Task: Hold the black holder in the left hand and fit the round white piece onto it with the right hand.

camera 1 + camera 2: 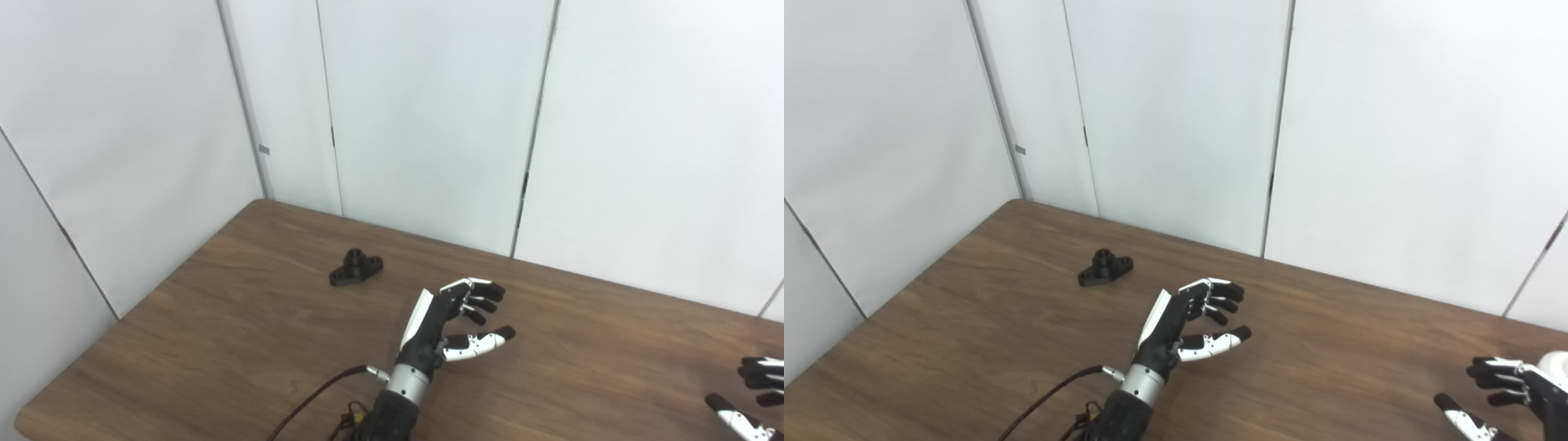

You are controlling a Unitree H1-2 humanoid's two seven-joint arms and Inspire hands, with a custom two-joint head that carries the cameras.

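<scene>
Holding nothing: left hand (1182, 327) hovering with fingers (1222, 299) spread, short of the black holder (1105, 267) lying apart on the wooden table (968, 318). Likewise spread and empty, right hand (1510, 386) at the edge. Round white piece partly showing behind the right hand. Everything remaining.

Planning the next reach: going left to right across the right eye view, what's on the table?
Black holder → left hand, open → right hand, open, at the picture's right edge. The round white piece partly shows behind the right hand.

Wood table (245, 343) – blk holder (356, 267) on it.
</scene>
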